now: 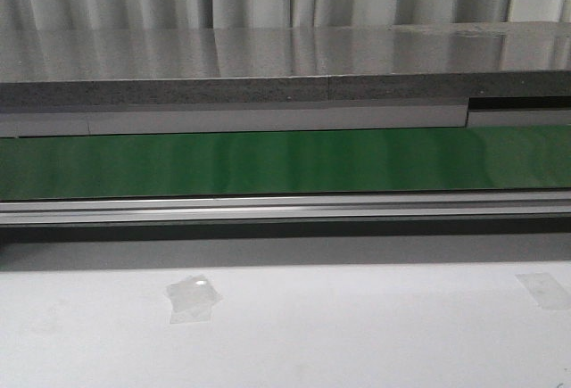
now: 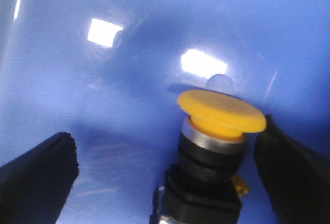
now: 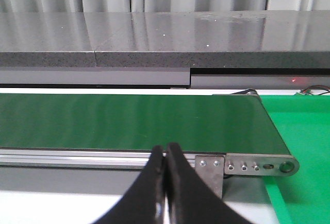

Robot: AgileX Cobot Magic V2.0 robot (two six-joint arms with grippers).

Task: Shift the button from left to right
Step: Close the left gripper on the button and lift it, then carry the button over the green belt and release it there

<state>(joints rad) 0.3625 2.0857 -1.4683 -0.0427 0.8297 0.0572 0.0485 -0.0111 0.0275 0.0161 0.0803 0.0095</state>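
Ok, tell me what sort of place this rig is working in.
Probably a factory-style or lab workcell. A green conveyor belt on an aluminium frame runs across the table, a grey stone slab stands behind it, and the part being handled is an industrial push-button in a blue bin.

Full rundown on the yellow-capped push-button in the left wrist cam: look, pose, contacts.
The yellow-capped push-button has a round, matte yellow-orange mushroom cap, a silvery metal collar beneath it, and a ribbed black plastic body widening to a boxy base with a small yellow tab at one side. It lies on its side on a glossy blue plastic surface. It sits between the left gripper fingers, which are spread wide: one dark finger is against its side, the other stands clear.
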